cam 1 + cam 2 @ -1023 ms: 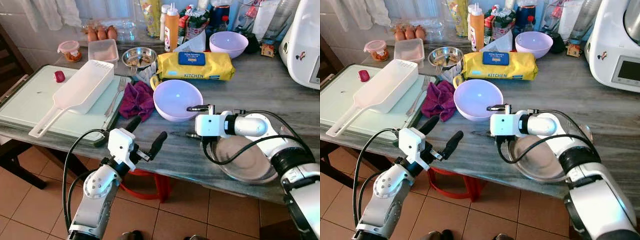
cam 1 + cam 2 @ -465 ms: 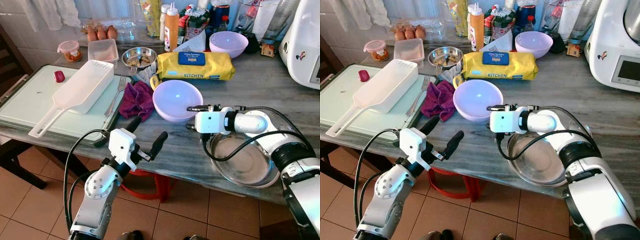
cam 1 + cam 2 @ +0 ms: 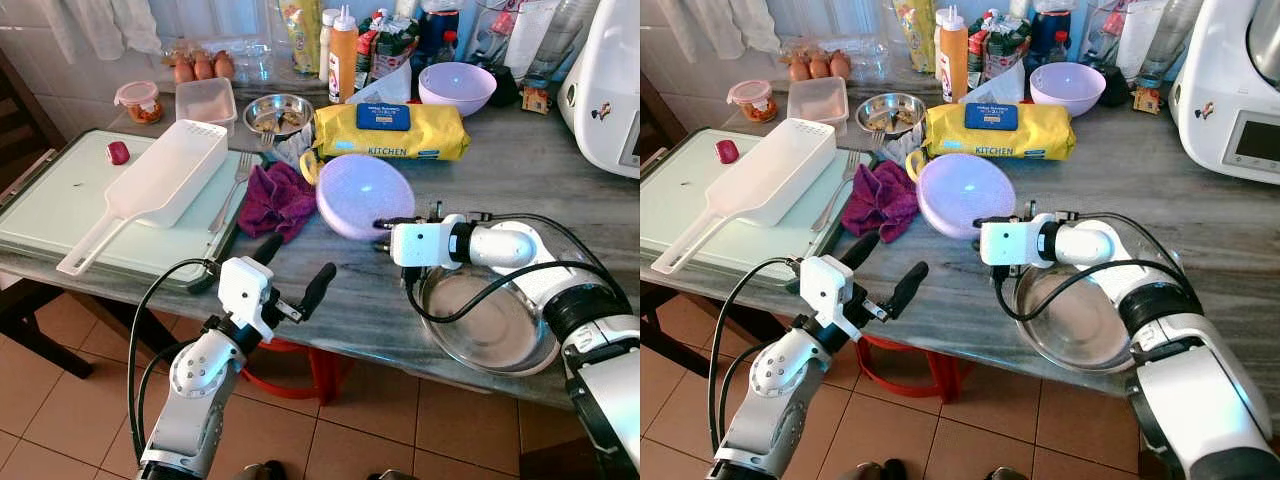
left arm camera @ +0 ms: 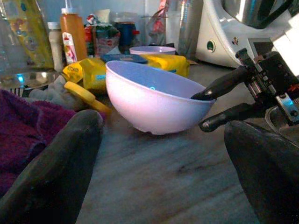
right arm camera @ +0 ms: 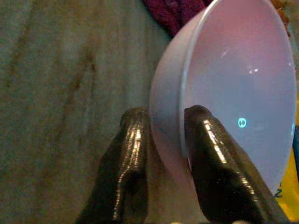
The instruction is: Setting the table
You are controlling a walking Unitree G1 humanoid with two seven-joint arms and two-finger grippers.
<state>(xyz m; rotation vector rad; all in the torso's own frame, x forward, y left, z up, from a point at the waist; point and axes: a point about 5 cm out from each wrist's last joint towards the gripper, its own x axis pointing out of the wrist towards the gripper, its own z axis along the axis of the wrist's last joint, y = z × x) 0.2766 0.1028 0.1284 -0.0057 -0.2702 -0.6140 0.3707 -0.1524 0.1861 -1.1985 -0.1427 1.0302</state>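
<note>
Lilac bowls, two: right gripper (image 5: 163, 140) is pinching the rim of the tilted near bowl (image 3: 365, 195); far bowl (image 3: 456, 84) is sitting upright. Left gripper (image 3: 293, 268) is hovering, fingers wide.

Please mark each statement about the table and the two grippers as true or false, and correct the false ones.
1. The right gripper grips the rim of the near purple bowl, one finger inside and one outside. True.
2. That bowl sits flat on the table. False: it is tilted, raised on the gripper's side.
3. The left gripper holds the fork. False: its fingers are open and hold nothing; the fork lies beside the white scoop.
4. A second purple bowl stands farther back, behind the yellow packet. True.
5. The metal bowl at the table's near edge is full of eggs. False: it looks empty; the eggs are at the back.
</note>
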